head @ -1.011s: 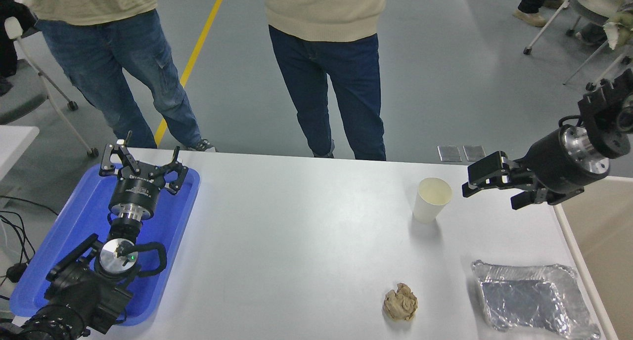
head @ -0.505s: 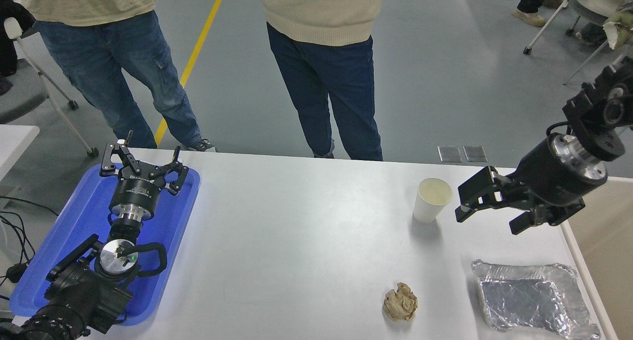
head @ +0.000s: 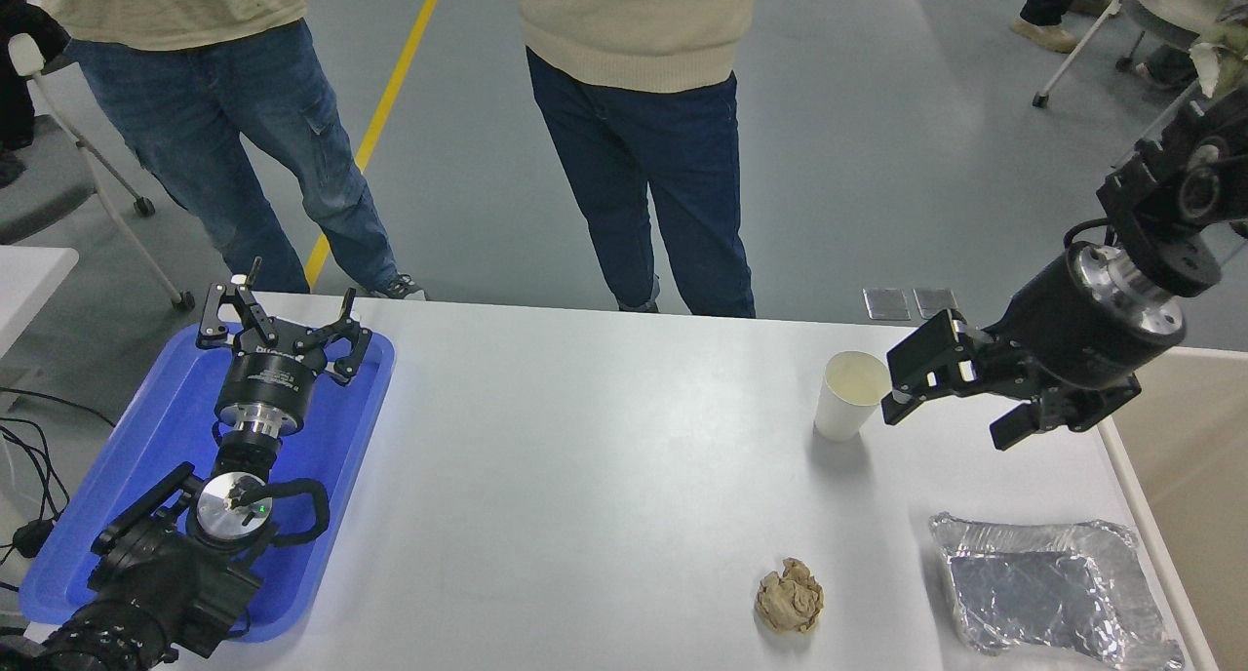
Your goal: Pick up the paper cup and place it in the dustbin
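The paper cup [head: 850,395] stands upright on the white table [head: 585,476], at the back right. It is white, tapered and cream inside. My right gripper [head: 944,417] comes in from the right edge and is open, its leading finger right beside the cup's right rim in the picture; I cannot tell whether it touches. The dustbin [head: 1185,476] shows as a beige surface with a pale rim past the table's right edge. My left gripper [head: 283,328] is parked open over the blue tray [head: 127,476] at the lower left.
A crumpled brown paper ball [head: 790,596] lies near the front edge. A crinkled foil tray [head: 1053,591] sits at the front right. Two people in jeans [head: 643,164] stand at the table's far side.
My right gripper has moved left and slightly up, toward the cup. The cup and the left arm have not moved.
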Robot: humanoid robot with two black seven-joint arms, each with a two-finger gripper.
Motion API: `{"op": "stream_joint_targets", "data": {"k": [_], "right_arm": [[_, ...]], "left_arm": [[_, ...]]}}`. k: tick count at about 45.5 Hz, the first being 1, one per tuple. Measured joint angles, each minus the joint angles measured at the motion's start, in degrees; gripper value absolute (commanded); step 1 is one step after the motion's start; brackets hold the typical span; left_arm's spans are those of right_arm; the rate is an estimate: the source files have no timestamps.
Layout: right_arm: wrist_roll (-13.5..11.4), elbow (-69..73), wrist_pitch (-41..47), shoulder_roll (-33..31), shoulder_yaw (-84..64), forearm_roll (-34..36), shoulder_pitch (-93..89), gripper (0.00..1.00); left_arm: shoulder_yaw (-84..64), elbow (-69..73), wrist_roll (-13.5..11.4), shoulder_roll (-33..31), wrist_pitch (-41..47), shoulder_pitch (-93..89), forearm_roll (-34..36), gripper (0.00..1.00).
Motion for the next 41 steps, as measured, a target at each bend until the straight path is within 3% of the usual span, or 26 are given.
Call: {"op": "stream_joint_targets", "data": {"k": [41], "right_arm": [[-0.47, 1.66, 2.25, 0.06, -4.95, -2.0, 14.68, 1.0]], "left_arm": [[0.01, 0.0, 0.0, 0.0, 0.14, -0.02, -0.07, 1.0]]}}
